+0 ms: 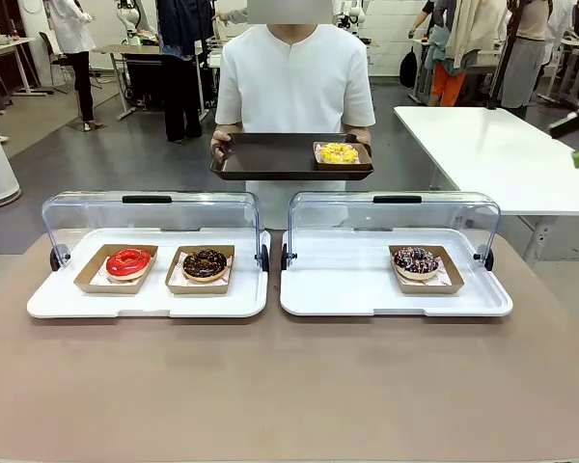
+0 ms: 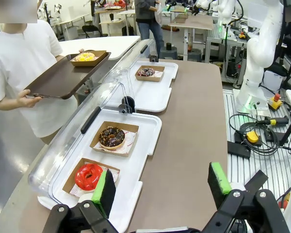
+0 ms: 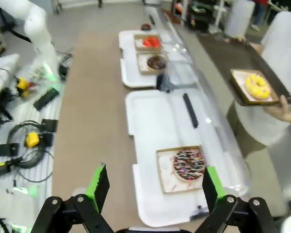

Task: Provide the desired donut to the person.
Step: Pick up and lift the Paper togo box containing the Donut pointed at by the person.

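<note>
The person [image 1: 294, 82] in a white shirt stands at the far side holding a dark tray [image 1: 270, 154]. On it lies a yellow donut [image 1: 339, 152] in a cardboard boat. The left display tray [image 1: 77, 304] carries a red donut [image 1: 128, 262] and a chocolate donut [image 1: 205, 263]. A sprinkled chocolate donut [image 1: 416, 261] sits in the right display tray [image 1: 338, 289]. My left gripper [image 2: 161, 187] hangs open above the table's near left end, by the red donut [image 2: 88, 176]. My right gripper [image 3: 154, 189] is open, high up to the right of the sprinkled donut [image 3: 188, 164].
Both clear lids [image 1: 154, 207] stand tipped up at the back of the display trays. A white table [image 1: 502, 145] stands at the far right. Cables and a yellow button box [image 2: 254, 137] lie on the metal platform beside the table. Bystanders stand far behind.
</note>
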You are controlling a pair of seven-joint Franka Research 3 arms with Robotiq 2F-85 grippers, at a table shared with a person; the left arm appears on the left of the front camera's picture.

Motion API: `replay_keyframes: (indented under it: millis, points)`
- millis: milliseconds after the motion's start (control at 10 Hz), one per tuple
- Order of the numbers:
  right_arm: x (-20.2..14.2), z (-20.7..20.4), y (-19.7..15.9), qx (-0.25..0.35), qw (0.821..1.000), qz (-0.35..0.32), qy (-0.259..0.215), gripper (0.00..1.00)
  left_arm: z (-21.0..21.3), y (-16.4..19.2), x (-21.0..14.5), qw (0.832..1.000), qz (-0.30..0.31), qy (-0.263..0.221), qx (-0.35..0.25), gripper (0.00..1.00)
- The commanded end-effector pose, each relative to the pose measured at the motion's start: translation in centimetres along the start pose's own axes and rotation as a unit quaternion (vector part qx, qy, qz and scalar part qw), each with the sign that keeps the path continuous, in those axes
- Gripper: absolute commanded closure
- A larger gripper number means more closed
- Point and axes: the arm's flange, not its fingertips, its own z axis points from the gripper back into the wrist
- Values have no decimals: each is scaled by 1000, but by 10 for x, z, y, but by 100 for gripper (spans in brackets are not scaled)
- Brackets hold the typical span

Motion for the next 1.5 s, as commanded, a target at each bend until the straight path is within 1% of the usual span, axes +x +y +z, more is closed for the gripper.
replay_keyframes:
  millis: [0,200,400,700,1200,1400]
  points:
    - [-33,14,-17,32,999,-28,-22,0,1,-1,0,1000,-4,-6,1,0]
    - [-64,27,-20,44,997,-36,-42,0,1,-1,0,1000,-4,-6,1,0]
    - [-80,30,-18,47,997,-38,-51,0,1,-1,0,1000,-4,-6,1,0]
    - [-74,33,-12,56,996,-30,-59,0,1,-1,0,1000,-4,-6,1,0]
    - [-71,28,-12,72,996,-26,-51,0,1,-1,0,1000,-4,-6,1,0]
    - [-63,26,-12,74,996,-29,-41,0,1,-1,0,1000,-4,-6,1,0]
